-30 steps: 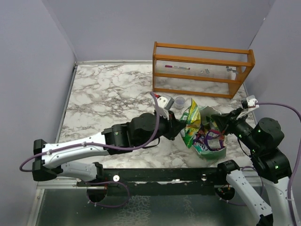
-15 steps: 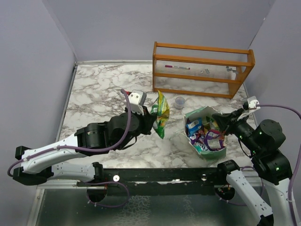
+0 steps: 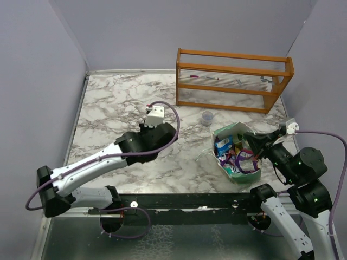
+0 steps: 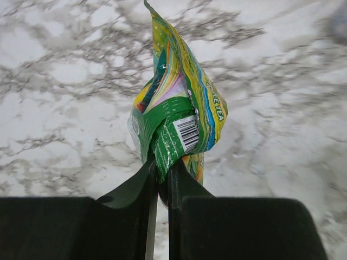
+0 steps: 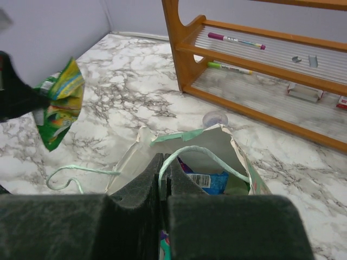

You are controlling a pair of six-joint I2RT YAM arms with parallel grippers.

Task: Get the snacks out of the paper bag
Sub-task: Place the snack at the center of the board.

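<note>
My left gripper [image 4: 161, 168] is shut on the crumpled lower end of a green and yellow snack packet [image 4: 179, 108], which hangs over the marble table left of the bag. In the top view the left wrist [image 3: 154, 132] hides that packet. The mint-green paper bag [image 3: 227, 130] stands open at the right front, with several blue, purple and teal snacks [image 3: 238, 157] inside. My right gripper [image 5: 165, 162] is shut on the bag's string handle [image 5: 200, 153] at its near rim. A blue packet [image 5: 209, 181] shows inside, and the held packet [image 5: 59, 103] is at the far left.
An orange wooden rack [image 3: 233, 78] with pens on its shelf stands at the back right. A small clear cup [image 3: 207, 116] sits between rack and bag. A loose string handle [image 5: 70, 173] lies on the marble left of the bag. Grey walls close in both sides and the back.
My left gripper has carried the green and yellow packet away from the bag's mouth, leftward to the middle of the table. The right gripper has kept its hold on the handle.
</note>
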